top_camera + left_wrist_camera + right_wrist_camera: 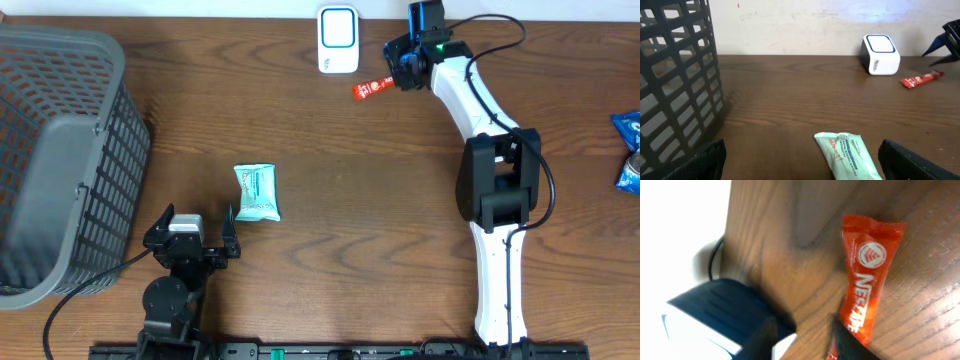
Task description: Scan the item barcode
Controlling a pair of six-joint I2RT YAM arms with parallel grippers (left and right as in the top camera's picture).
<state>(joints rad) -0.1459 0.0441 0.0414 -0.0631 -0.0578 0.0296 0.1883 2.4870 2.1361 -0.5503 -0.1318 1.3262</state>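
Observation:
A red Nescafe sachet (372,89) lies flat on the wooden table just right of the white and blue barcode scanner (338,40). My right gripper (405,62) hovers at the sachet's right end. In the right wrist view its jaws (802,330) stand a little apart with bare wood between them. The sachet (867,280) lies outside the right finger, and the scanner (715,310) is at the left. My left gripper (196,214) rests wide open near the front edge. A pale green wipes pack (847,155) lies ahead of it, close to its right finger.
A tall grey mesh basket (60,150) fills the left side of the table. Blue packets (630,150) lie at the far right edge. The wall runs right behind the scanner (880,53).

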